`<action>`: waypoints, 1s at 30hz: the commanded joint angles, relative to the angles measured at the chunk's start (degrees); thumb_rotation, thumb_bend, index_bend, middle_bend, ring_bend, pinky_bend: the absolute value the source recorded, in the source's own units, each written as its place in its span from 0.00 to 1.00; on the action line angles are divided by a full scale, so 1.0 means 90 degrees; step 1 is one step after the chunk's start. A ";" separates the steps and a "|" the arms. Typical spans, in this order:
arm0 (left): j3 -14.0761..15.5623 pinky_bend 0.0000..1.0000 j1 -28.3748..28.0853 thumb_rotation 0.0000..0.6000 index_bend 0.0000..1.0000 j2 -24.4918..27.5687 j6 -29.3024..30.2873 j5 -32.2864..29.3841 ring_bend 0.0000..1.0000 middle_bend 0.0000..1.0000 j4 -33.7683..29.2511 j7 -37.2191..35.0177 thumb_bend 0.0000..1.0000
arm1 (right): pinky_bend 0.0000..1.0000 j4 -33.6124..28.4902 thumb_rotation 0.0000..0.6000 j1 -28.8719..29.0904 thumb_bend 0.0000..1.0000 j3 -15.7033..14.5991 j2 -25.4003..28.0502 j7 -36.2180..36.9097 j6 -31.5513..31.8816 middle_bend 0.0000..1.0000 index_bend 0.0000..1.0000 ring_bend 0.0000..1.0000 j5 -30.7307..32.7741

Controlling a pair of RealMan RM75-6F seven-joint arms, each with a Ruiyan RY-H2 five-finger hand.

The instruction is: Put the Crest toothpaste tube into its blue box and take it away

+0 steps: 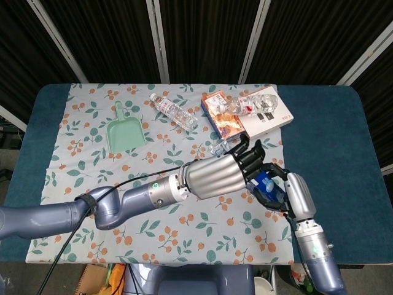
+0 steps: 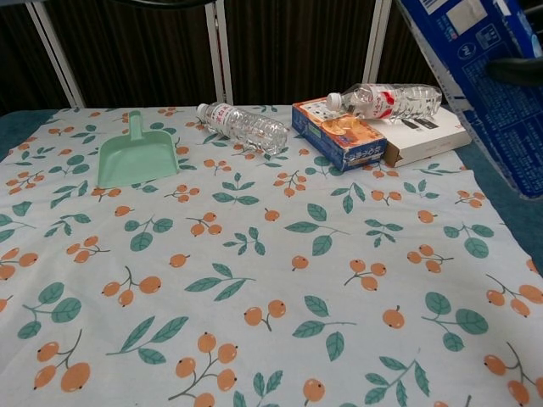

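1. Crest toothpaste box, blue, is held raised above the front right part of the counter, between the two robot hands; only a small patch of it is seen in the head view, and the toothpaste tube itself cannot be made out in either view.
2. In the chest view the blue box is seen tilted at the upper right corner, well above the cloth, with a dark finger across its edge.
3. The right robot hand is wrapped around the box from the right side, its dark fingers curled on the blue card.
4. The left robot hand is laid over the box from the left, its silver back turned upward and its dark fingers fanned out above the box; whether they grip the box or only rest on it cannot be told.
5. A floral cloth with orange berries is spread over the blue counter.
6. Behind the hands, a small printed carton is seen beside a white flat box, with a clear bottle lying across them.
7. A second clear bottle is lying further left, and a green dustpan is lying beyond it, apart.
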 commanded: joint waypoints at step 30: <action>0.1284 0.26 0.3064 1.00 0.17 0.1275 0.3750 0.0509 0.13 0.14 -0.1007 -0.1469 0.02 | 0.40 0.0779 1.00 -0.0626 0.36 0.0788 -0.0874 0.2494 0.1355 0.52 0.44 0.47 -0.0581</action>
